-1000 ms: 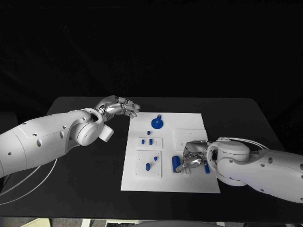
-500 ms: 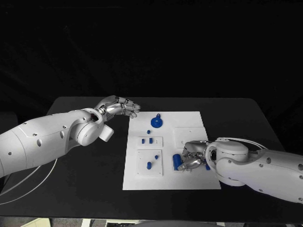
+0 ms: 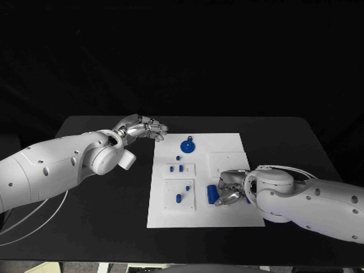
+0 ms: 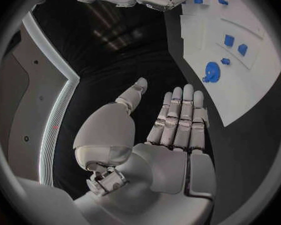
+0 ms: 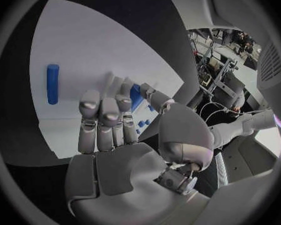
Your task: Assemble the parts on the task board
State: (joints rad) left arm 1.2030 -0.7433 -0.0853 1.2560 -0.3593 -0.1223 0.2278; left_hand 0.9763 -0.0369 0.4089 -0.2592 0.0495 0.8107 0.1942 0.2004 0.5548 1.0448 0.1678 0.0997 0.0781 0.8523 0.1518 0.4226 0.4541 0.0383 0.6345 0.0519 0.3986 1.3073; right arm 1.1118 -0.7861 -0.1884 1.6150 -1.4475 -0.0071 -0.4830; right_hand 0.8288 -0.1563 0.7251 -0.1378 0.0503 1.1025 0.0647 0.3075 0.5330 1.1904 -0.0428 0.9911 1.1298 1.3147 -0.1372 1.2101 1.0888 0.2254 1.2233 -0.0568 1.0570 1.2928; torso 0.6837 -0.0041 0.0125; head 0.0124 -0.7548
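Black desk (image 3: 92, 216) carrying the white task board (image 3: 231, 145) at its middle. The left arm (image 3: 42, 170) enters from the near left side; the right arm (image 3: 321, 207) enters from the near right side and lies partly over the board's near right corner.

Left robot hand (image 3: 143, 128): held just beyond the board's far left corner, off the plate. In the left wrist view its fingers (image 4: 178, 117) lie straight and side by side with the thumb set apart, and nothing is in its hold.

Right robot hand (image 3: 230, 190): low over the near right part of the board. Its fingers are curled downward; in the right wrist view a blue piece (image 5: 135, 96) shows just beyond the fingertips (image 5: 103, 104), but whether it is grasped cannot be told.

Parts on the board, all blue: a round part with a small tab (image 3: 187, 148) near the far edge; a long cylinder (image 3: 211, 194) lying flat just left of the right robot hand; two small pegs (image 3: 176, 169) in a raised white plate at mid-left; two further small pegs (image 3: 180, 198) in the near left plate.
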